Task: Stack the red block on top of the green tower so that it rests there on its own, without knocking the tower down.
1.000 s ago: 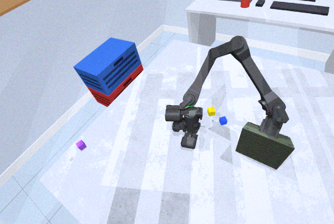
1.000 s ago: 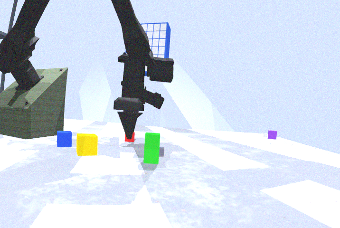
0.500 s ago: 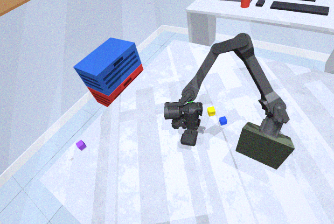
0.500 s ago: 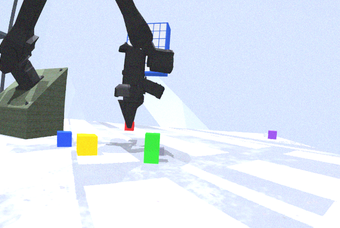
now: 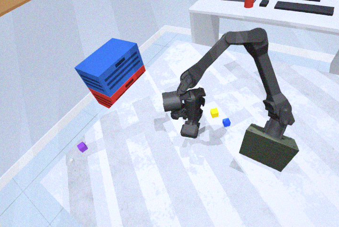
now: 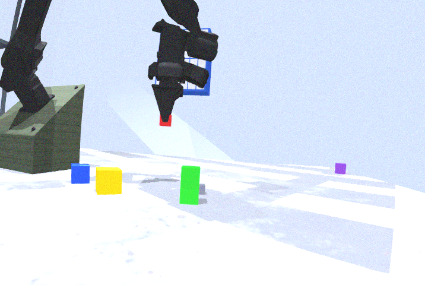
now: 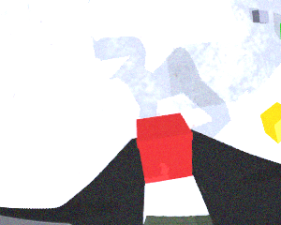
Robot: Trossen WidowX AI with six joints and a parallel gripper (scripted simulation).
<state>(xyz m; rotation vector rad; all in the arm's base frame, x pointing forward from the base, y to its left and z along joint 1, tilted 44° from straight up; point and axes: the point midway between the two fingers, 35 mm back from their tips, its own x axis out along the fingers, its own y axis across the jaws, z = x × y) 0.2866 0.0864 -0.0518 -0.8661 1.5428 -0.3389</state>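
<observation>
High above the white tabletop, the black gripper clamps the small red cube, off to one side of the upright green tower.

The pale, streaked white floor carries a tall green block tower off to one side of the gripper, small yellow and blue cubes toward the olive arm base, and a purple cube far away.
</observation>
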